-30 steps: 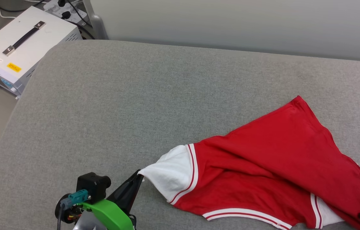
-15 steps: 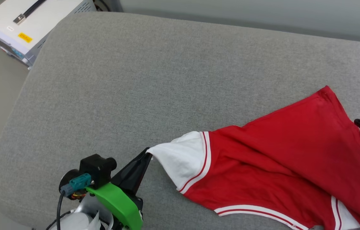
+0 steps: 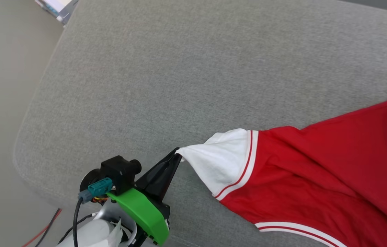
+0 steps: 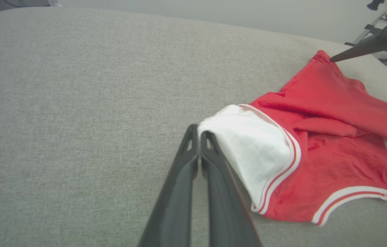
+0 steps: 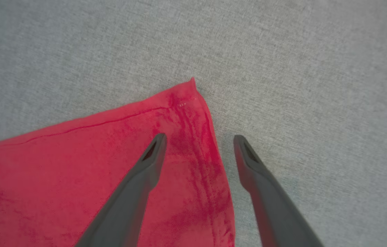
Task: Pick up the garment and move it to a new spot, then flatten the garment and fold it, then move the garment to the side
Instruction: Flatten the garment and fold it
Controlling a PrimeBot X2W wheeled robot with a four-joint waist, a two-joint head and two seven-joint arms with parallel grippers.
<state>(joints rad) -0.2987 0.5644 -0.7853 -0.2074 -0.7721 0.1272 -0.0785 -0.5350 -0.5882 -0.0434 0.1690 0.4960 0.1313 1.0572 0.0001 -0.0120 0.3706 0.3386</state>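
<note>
The garment (image 3: 317, 171) is a red shirt with a white sleeve and white-and-red striped trim, lying crumpled on the grey cushion (image 3: 179, 68) at the right. My left gripper (image 3: 177, 155) is shut on the tip of the white sleeve (image 4: 248, 147), and the left wrist view shows its jaws (image 4: 199, 131) pressed together there. In the right wrist view my right gripper (image 5: 199, 138) is open, its fingers straddling the edge of a red corner of the garment (image 5: 76, 171) just above the cloth. That gripper (image 4: 334, 59) also appears at the garment's far corner (image 4: 320, 56).
The cushion's rounded left edge (image 3: 25, 137) drops to a beige floor (image 3: 1, 103). A white box (image 3: 56, 5) sits at the top left corner and cables (image 3: 42, 230) lie on the floor. Bare cushion stretches behind and left of the garment.
The head camera has swung, shifting the whole picture. My right gripper left the garment's near hem, went to its far red corner and stayed open. The left gripper kept its hold on the sleeve.
</note>
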